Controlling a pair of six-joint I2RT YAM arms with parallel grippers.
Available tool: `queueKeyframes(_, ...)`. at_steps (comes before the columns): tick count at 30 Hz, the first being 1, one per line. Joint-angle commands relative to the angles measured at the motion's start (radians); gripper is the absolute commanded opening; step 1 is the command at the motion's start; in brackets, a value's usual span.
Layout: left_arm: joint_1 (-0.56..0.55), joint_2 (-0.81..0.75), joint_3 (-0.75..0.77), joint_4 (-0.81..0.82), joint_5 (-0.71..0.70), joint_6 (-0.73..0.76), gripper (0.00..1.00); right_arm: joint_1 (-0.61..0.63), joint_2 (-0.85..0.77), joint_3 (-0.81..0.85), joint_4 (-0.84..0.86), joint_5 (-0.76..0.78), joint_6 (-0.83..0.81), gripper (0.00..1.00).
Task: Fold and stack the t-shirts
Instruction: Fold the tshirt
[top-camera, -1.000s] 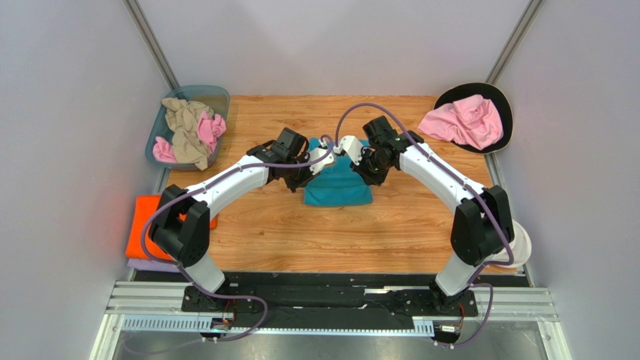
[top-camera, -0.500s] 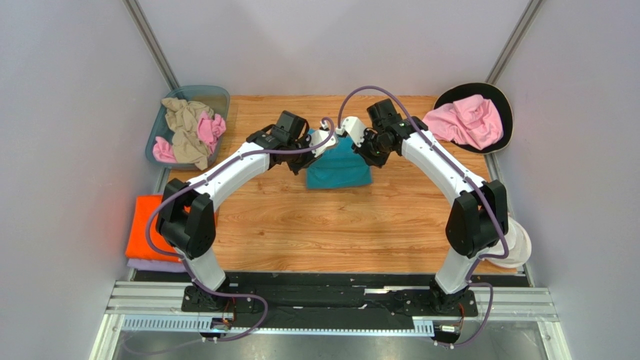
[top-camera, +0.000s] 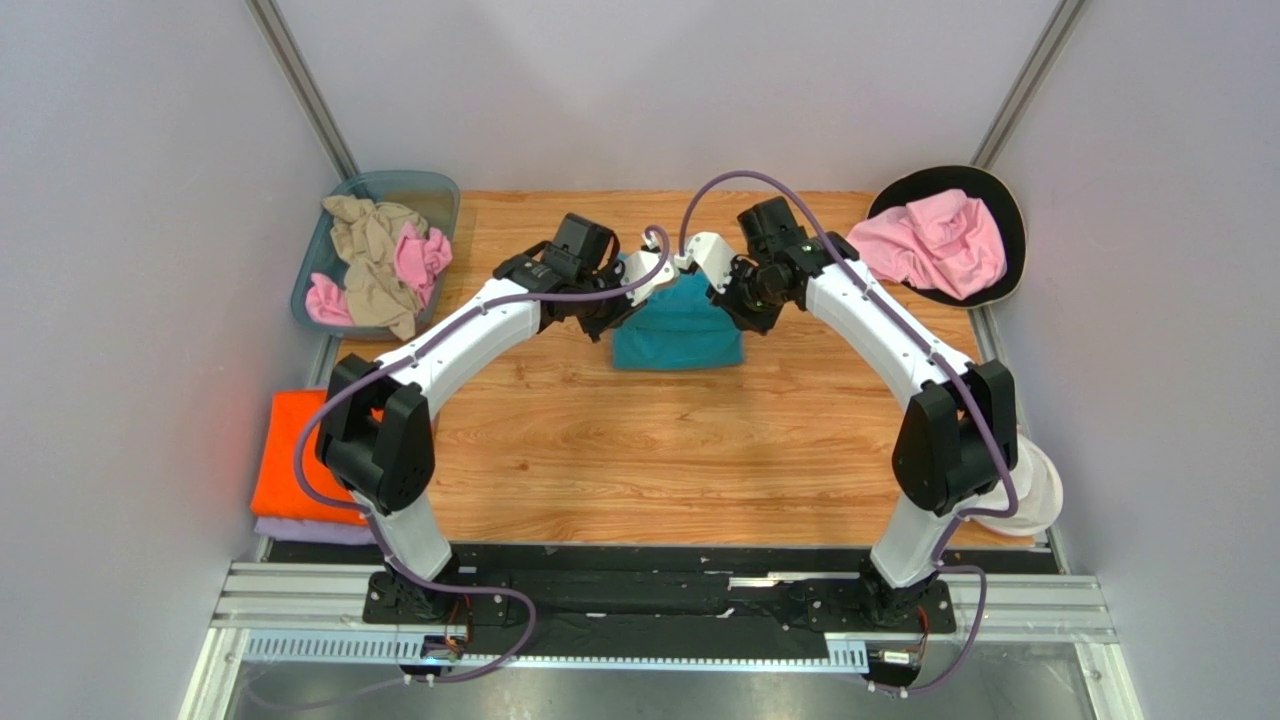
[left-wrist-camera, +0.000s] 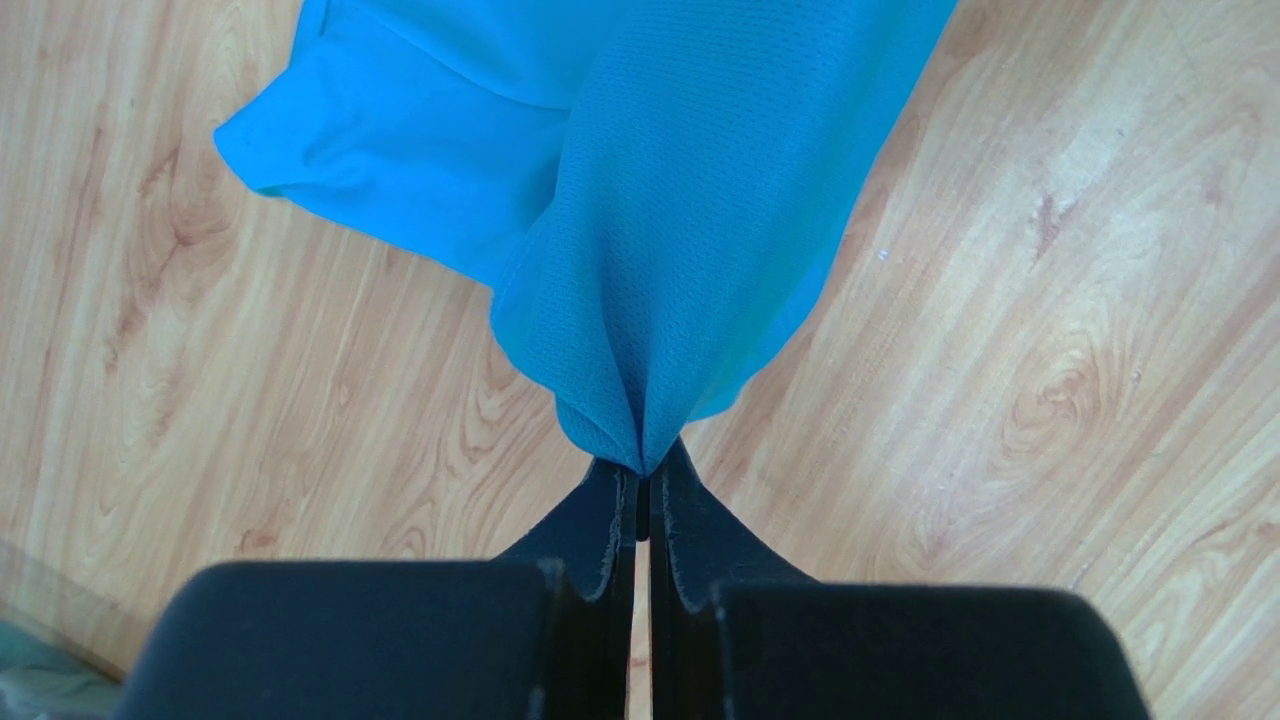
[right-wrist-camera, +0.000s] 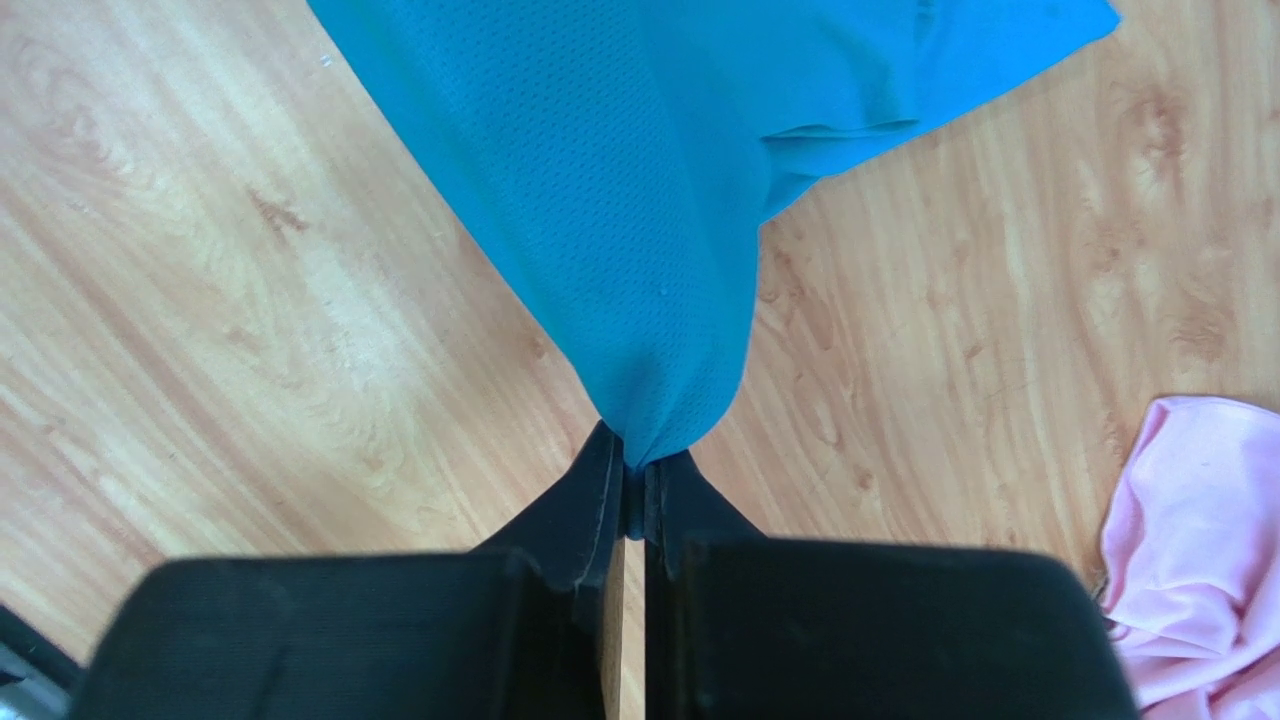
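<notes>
Folding the blue t-shirt (top-camera: 679, 338) is in hand: the left pincer (left-wrist-camera: 643, 483) and the right pincer (right-wrist-camera: 634, 483) are each closed tight on one corner, held above the far middle of the surface (top-camera: 631, 450). Next, I judge, both should carry this edge together and lay it flat

The wooden counter (top-camera: 601, 450) bears a teal t-shirt (top-camera: 676, 339) at far middle, a bin (top-camera: 433, 186) far left, a black bin (top-camera: 1011, 210) far right.
</notes>
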Motion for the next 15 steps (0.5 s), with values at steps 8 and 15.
queueKeyframes(8, -0.019, -0.208, -0.213, -0.025, 0.063, -0.024, 0.0, 0.057, -0.242, -0.234, -0.024, -0.035, 0.044, 0.0)
queueKeyframes(15, -0.093, -0.296, -0.326, -0.065, 0.047, -0.028, 0.0, 0.141, -0.371, -0.349, -0.053, -0.029, 0.097, 0.0)
